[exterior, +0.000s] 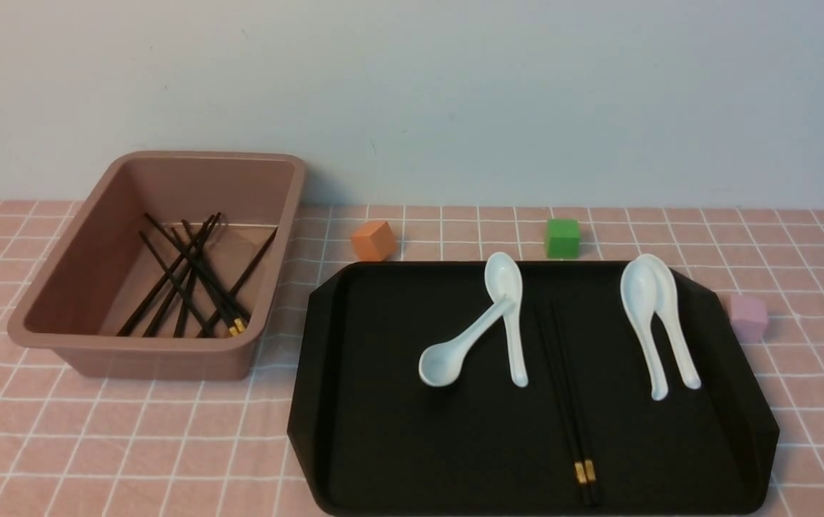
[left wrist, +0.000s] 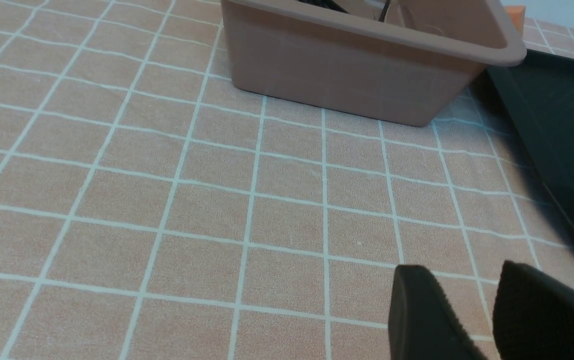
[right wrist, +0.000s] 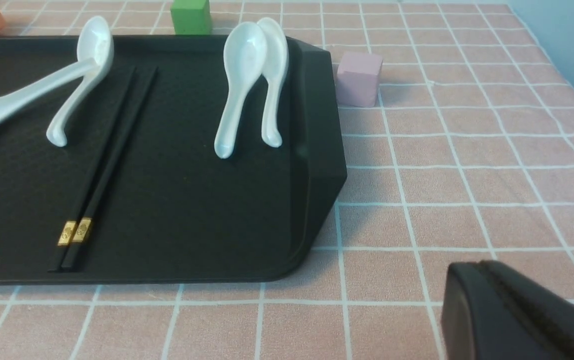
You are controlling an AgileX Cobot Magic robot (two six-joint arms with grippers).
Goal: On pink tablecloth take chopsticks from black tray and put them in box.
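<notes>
On the pink tablecloth (exterior: 131, 445) the black tray (exterior: 383, 431) holds one pair of dark chopsticks (exterior: 568, 402) with gold bands, lying side by side between the spoons. They show in the right wrist view (right wrist: 109, 155) too. The dusty pink box (exterior: 81, 287) at the left holds several chopsticks (exterior: 192, 280). Neither gripper shows in the front view. My left gripper (left wrist: 467, 295) hovers over bare cloth in front of the box (left wrist: 357, 75), jaws slightly apart and empty. My right gripper (right wrist: 487, 272) is shut and empty over cloth beside the tray's (right wrist: 317, 165) near right corner.
Several white ceramic spoons lie on the tray: a crossed pair (exterior: 498, 323) and a nested pair (exterior: 652, 316). An orange cube (exterior: 373, 240) and a green cube (exterior: 562, 238) stand behind the tray, a pale pink cube (exterior: 748, 317) at its right. A wall closes off the back.
</notes>
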